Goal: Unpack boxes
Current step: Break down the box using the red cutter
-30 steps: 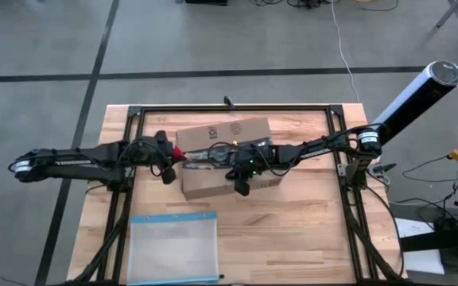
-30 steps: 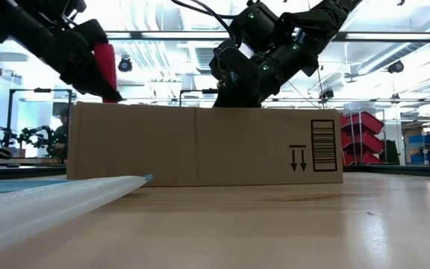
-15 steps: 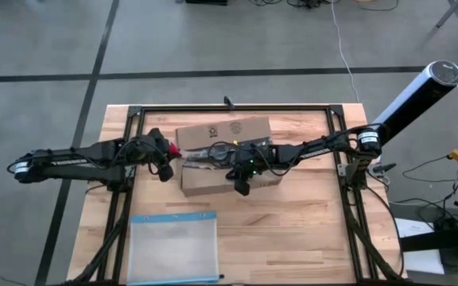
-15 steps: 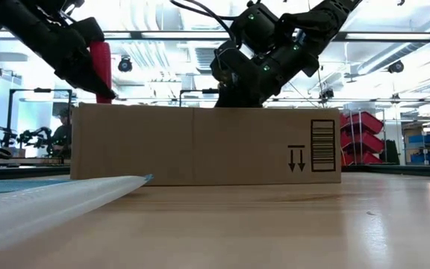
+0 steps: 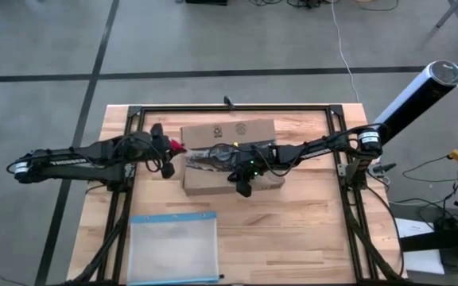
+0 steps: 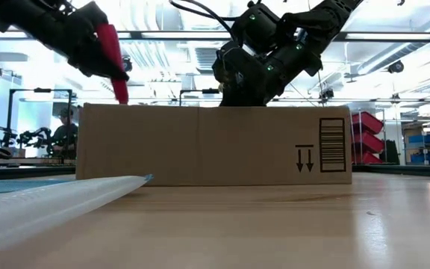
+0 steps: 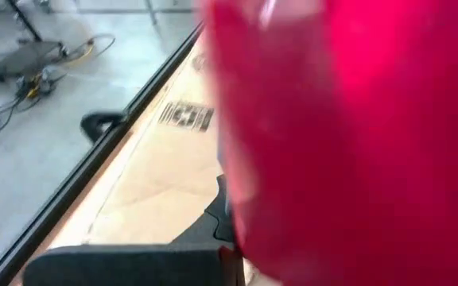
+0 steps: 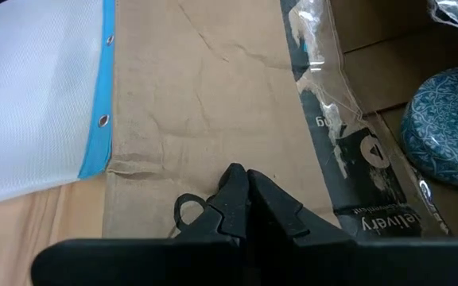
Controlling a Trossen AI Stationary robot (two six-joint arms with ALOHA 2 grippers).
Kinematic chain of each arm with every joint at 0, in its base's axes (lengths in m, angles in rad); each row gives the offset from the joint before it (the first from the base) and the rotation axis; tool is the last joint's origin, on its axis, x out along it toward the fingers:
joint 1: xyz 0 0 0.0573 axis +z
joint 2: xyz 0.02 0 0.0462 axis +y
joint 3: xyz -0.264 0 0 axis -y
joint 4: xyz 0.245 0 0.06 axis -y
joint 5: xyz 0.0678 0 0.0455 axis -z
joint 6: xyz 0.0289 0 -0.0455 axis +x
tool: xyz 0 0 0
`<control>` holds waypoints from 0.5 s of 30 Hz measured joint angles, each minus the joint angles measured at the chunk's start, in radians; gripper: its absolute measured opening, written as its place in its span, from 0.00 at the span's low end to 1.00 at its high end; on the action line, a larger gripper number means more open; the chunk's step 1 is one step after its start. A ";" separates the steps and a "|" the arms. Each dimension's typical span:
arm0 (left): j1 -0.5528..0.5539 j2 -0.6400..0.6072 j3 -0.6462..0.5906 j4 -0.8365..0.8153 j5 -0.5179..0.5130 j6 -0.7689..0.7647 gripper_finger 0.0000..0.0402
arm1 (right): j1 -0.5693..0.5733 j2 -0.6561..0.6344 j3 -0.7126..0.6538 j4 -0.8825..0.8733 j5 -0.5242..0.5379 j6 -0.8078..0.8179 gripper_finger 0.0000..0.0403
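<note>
As the left gripper [image 5: 168,148], clamped on a small red tool [image 6: 113,61], works at one end of the table-centre brown cardboard box [image 5: 229,156], the closed right gripper [image 8: 243,199] presses its flap; the cut seam now gapes.

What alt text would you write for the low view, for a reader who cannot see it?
A brown cardboard box lies on the wooden table, a barcode printed near one end. The left gripper holds a red tool above one end of the box, the right gripper presses on its top, and a clear pouch lies in front.
</note>
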 joint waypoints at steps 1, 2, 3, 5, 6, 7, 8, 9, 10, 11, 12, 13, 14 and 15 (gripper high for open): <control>0.000 0.000 0.000 0.004 0.002 0.000 0.05 | 0.000 0.000 0.000 0.000 0.001 0.000 0.00; 0.000 0.000 0.000 0.005 0.004 -0.001 0.05 | 0.000 0.000 0.000 0.000 0.001 -0.001 0.00; 0.000 0.000 0.000 0.005 0.006 -0.005 0.05 | 0.000 0.000 0.000 0.000 0.002 -0.001 0.00; 0.000 -0.001 0.000 0.009 0.009 -0.021 0.05 | 0.000 0.000 0.000 0.000 0.002 -0.003 0.00; -0.001 -0.002 0.000 0.020 0.011 -0.035 0.05 | 0.000 0.000 0.000 0.000 0.003 -0.003 0.00; -0.002 -0.004 0.000 0.031 0.013 -0.051 0.05 | 0.000 0.000 0.000 0.000 0.005 -0.004 0.00; -0.003 -0.007 0.000 0.037 0.016 -0.064 0.05 | 0.000 0.000 0.000 0.001 0.006 -0.005 0.00; -0.003 -0.009 0.001 0.040 0.017 -0.073 0.05 | 0.000 0.000 0.000 0.002 0.006 -0.005 0.00; -0.004 -0.011 0.001 0.040 0.019 -0.083 0.05 | 0.000 -0.003 -0.001 0.003 0.008 -0.009 0.00; -0.004 -0.012 0.001 0.039 0.023 -0.091 0.05 | 0.000 -0.007 -0.002 0.006 0.010 -0.014 0.00; -0.004 -0.014 0.001 0.039 0.027 -0.100 0.05 | 0.001 -0.012 -0.003 0.008 0.010 -0.020 0.00; -0.004 -0.015 0.001 0.039 0.039 -0.108 0.05 | 0.002 -0.021 -0.004 0.010 0.014 -0.025 0.00; -0.004 -0.015 0.001 0.041 0.061 -0.114 0.05 | 0.005 -0.029 -0.005 0.013 0.018 -0.034 0.00; -0.004 -0.015 0.001 0.048 0.084 -0.121 0.05 | 0.007 -0.037 -0.006 0.021 0.022 -0.044 0.00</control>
